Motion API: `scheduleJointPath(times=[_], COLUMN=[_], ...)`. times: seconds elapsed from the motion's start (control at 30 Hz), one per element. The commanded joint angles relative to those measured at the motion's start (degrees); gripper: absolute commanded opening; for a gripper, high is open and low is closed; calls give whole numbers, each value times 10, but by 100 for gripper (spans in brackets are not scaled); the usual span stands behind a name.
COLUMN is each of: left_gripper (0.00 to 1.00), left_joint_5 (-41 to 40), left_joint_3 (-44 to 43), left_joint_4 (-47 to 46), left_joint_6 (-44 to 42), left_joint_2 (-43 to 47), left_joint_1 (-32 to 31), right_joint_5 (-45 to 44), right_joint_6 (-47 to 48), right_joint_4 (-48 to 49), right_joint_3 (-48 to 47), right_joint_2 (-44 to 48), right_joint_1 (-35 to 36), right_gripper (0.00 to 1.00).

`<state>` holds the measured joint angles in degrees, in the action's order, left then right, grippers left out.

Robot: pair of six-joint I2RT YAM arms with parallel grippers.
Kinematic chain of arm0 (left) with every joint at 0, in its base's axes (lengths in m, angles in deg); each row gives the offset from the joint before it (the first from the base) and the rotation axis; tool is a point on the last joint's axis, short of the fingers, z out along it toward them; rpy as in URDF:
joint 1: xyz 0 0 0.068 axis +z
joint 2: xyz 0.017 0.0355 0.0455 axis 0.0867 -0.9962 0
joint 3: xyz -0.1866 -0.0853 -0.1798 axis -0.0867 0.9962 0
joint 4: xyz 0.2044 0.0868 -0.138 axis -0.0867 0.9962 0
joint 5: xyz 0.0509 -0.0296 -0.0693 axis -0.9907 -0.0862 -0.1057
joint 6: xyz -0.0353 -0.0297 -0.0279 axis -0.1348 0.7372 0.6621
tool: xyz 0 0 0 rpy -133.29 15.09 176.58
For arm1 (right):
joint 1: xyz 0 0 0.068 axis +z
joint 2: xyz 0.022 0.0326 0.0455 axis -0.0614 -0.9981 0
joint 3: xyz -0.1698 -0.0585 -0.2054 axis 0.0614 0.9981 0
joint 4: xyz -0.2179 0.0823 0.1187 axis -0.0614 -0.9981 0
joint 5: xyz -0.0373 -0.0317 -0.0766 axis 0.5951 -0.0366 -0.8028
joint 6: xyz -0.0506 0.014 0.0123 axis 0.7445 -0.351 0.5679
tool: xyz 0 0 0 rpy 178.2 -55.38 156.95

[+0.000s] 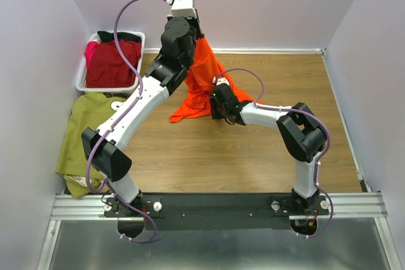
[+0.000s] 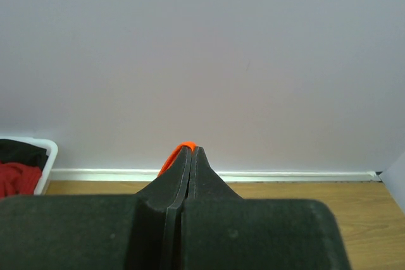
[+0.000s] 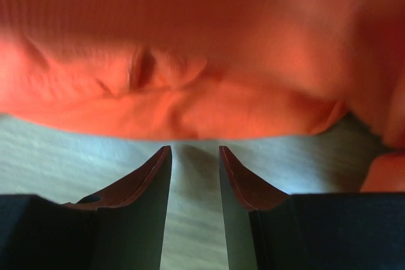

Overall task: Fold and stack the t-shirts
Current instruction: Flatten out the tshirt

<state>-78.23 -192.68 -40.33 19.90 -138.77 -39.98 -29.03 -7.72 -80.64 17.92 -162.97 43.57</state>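
My left fingers (image 2: 179, 178), pressed together, pinch the orange t-shirt (image 1: 204, 71) high, so it hangs with its lower part pooled on the desk (image 1: 253, 156). My right fingers (image 3: 152, 178) are spread and empty, just short of the cloth's edge. I should slide onto what seems a single layer before closing.

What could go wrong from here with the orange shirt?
1. The left gripper pinches only a sliver of the orange shirt at its very tips, so the hanging cloth may slip out.
2. The right gripper is open, with only bare table between its jaws and the hem just ahead. Closing now would likely miss.
3. The hem there is wrinkled, so the gripper may catch a bunched fold instead of one edge.
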Motion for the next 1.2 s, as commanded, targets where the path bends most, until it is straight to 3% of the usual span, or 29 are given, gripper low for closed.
scheduleJointPath(times=[0.0,0.13,0.33,0.7,0.77,0.8,0.87,1.07,1.17], left_gripper=[0,0,0,0,0,0,0,0,0], left_joint_5=[-39,-45,-51,-61,-64,-69,-78,-112,-131], left_joint_3=[-22,-22,-19,-15,-16,-16,-19,-33,-51], left_joint_4=[-13,-12,-9,-3,-3,-3,-1,4,15], left_joint_6=[-25,-31,-33,-36,-36,-36,-40,-47,-49], left_joint_2=[9,18,28,27,26,24,23,13,-1], left_joint_1=[-3,-3,-3,-1,2,3,9,31,38], right_joint_5=[-55,-97,-88,-55,-65,-71,-98,-180,-181], right_joint_6=[-5,6,19,21,19,16,10,-19,-32], right_joint_4=[8,8,7,1,-7,-12,-27,-69,-97], right_joint_3=[-48,-83,-132,-121,-107,-99,-77,40,77], right_joint_2=[-31,-51,-94,-146,-140,-134,-111,-8,51], right_joint_1=[1,1,1,1,1,1,1,1,1], right_gripper=[45,46,50,53,46,26,4,1,1])
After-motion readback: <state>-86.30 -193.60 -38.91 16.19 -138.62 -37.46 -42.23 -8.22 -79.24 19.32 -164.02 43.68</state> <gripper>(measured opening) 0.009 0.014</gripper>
